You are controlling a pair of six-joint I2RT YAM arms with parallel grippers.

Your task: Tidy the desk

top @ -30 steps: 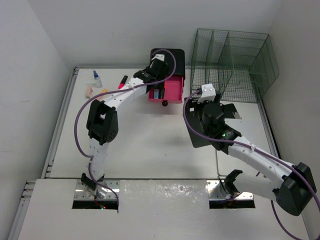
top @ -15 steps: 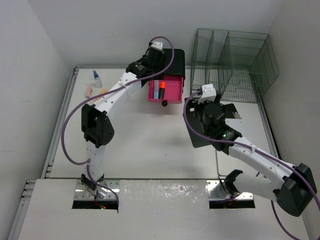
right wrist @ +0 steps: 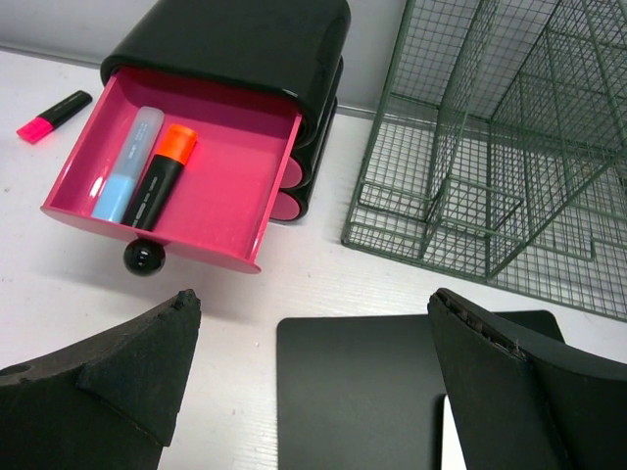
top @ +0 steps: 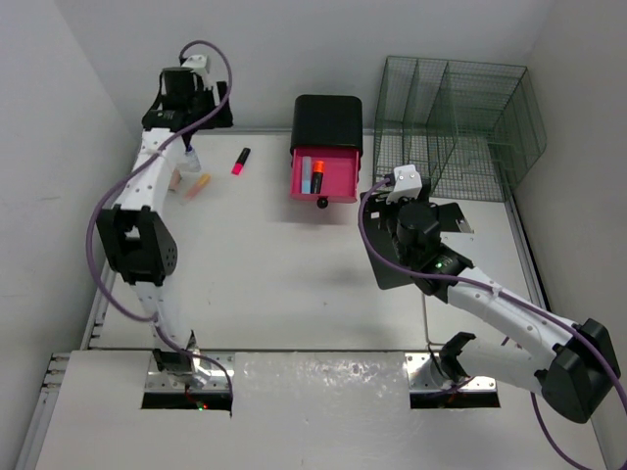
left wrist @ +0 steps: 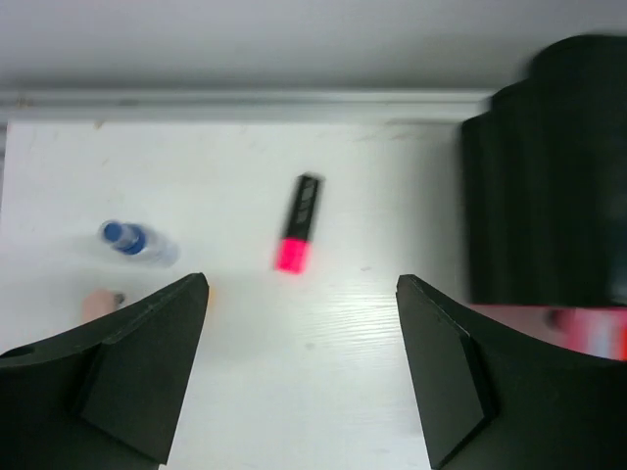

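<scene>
Your left tool (left wrist: 302, 284), released and empty, hovers above the pink marker (left wrist: 298, 223) left of the open drawer (right wrist: 235, 166), likely to fetch it; right tool (right wrist: 313, 299) also released.

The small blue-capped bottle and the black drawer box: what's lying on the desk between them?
A pink-and-black highlighter, lying on the white desk. The left wrist view shows it most clearly.
</scene>
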